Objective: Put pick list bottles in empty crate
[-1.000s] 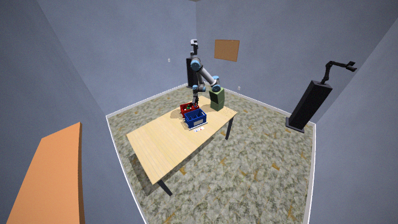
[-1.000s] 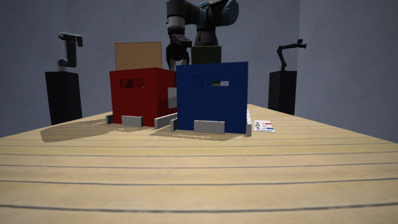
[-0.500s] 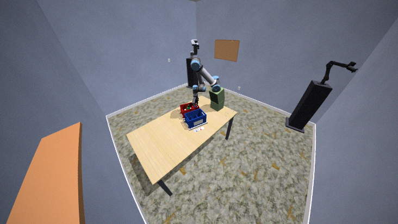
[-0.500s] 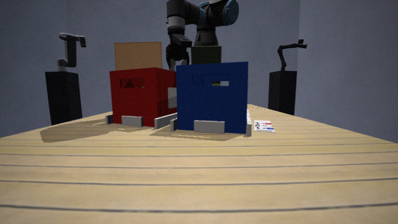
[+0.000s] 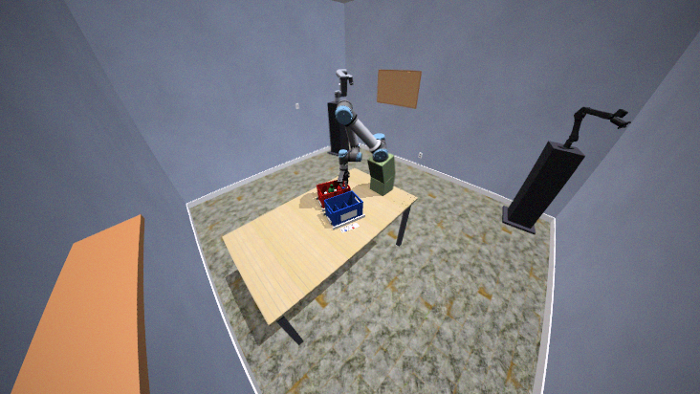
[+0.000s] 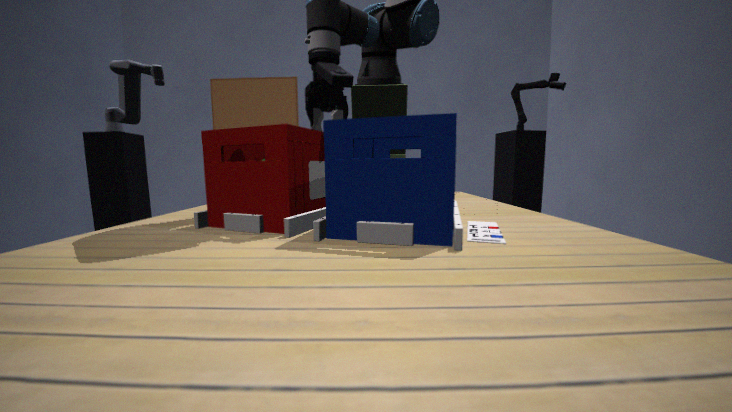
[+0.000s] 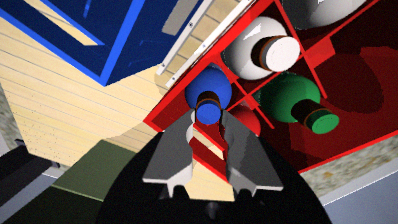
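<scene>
Pale wood table (image 5: 294, 254) (image 6: 358, 317) (image 7: 50, 110) under everything. Gripper (image 5: 344, 185) (image 6: 327, 120) (image 7: 207, 109) clamped on blue btl (image 7: 207, 87) neck, btl in red crate (image 5: 321, 198) (image 6: 245, 184) (image 7: 154, 120). Red btl (image 7: 245, 119) just beside fingers; white btl (image 7: 240, 57) & green btl (image 7: 287, 95) a bit farther. Blue crate (image 5: 338, 215) (image 6: 389, 189) (image 7: 123, 42) beyond, then pick list (image 5: 349, 228) (image 6: 484, 231).

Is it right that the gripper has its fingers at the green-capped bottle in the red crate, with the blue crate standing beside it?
Not quite: the gripper has its fingers at the blue-capped bottle, as the wrist view shows. The rest holds: that bottle is in the red crate, and the blue crate stands beside it.
</scene>
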Controlling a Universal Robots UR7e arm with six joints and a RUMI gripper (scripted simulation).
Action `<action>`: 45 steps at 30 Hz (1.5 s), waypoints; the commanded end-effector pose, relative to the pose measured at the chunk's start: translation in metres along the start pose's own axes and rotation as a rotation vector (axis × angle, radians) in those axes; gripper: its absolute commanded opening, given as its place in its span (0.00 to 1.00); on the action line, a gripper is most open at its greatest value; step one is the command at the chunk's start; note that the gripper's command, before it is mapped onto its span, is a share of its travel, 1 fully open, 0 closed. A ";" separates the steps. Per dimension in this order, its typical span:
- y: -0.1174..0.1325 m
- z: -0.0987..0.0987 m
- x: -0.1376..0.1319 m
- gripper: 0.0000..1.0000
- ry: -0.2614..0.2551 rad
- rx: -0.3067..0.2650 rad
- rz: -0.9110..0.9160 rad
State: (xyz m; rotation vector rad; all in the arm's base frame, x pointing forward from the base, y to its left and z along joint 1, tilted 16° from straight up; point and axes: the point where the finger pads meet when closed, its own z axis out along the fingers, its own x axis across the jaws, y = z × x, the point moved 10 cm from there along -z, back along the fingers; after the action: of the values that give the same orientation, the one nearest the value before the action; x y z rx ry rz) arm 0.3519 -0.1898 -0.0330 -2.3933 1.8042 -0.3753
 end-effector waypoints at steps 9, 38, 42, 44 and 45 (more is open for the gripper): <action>0.000 -0.012 0.000 0.00 0.001 0.001 0.000; 0.000 -0.054 0.000 0.00 0.001 0.001 0.000; 0.000 -0.060 0.000 0.00 0.001 0.001 0.000; 0.000 -0.064 0.000 0.00 0.001 0.001 0.000; 0.000 -0.064 0.000 0.00 0.001 0.001 0.000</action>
State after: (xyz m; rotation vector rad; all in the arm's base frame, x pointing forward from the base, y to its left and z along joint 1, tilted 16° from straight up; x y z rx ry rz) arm 0.3361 -0.1866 0.0234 -2.3933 1.8045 -0.3770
